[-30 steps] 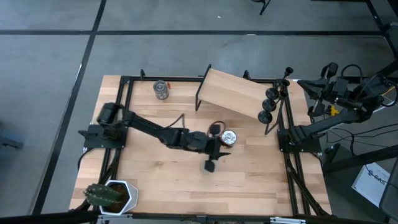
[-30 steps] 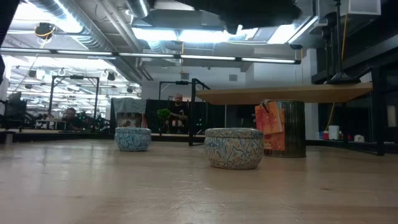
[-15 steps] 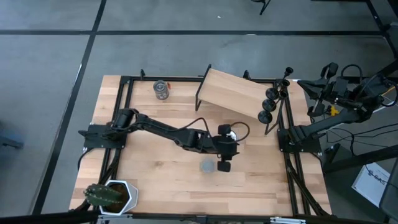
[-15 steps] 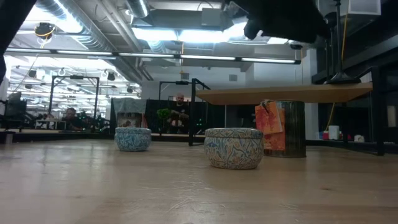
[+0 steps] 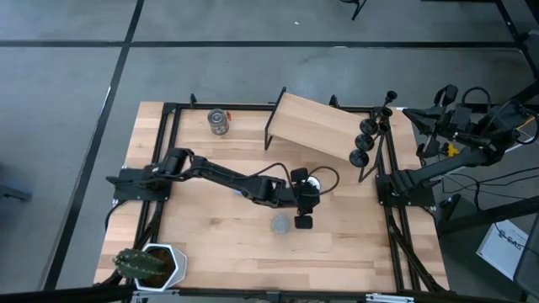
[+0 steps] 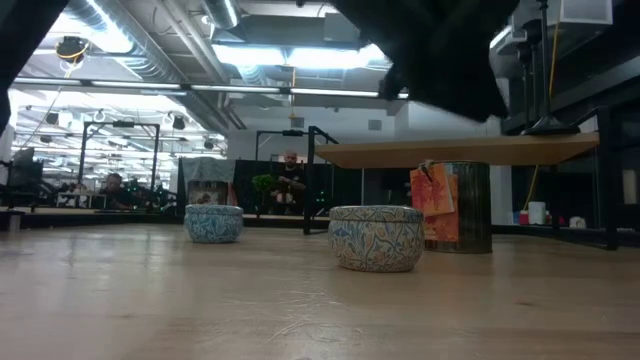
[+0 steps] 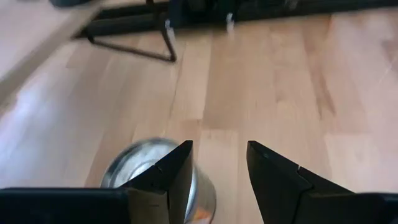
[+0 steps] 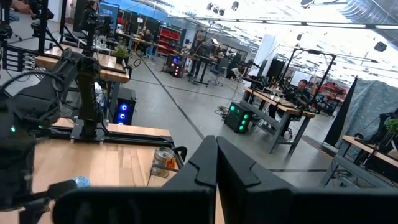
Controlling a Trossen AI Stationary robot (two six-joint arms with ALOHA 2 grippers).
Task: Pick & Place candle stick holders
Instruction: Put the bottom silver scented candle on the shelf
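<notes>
**Left arm mid-table, holders untouched**

Here the left gripper (image 5: pixel 303 202) is seen part-open and empty, above a shiny can (image 7: pixel 155 177) — not a task item. Farther off, the three candle stick holders (image 5: pixel 367 139) stand on the wooden shelf (image 5: pixel 313 124). The reach should be carried past the can, squarely onto one stem. The right gripper (image 8: pixel 216 162) is parked off-table, closed on nothing.

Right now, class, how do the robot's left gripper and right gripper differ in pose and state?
The left gripper reaches over the middle of the table, beside a metal can; the right gripper sits off the table's right side. The left gripper's jaws stand apart; the right gripper's jaws are shut. Both hold nothing.
</notes>
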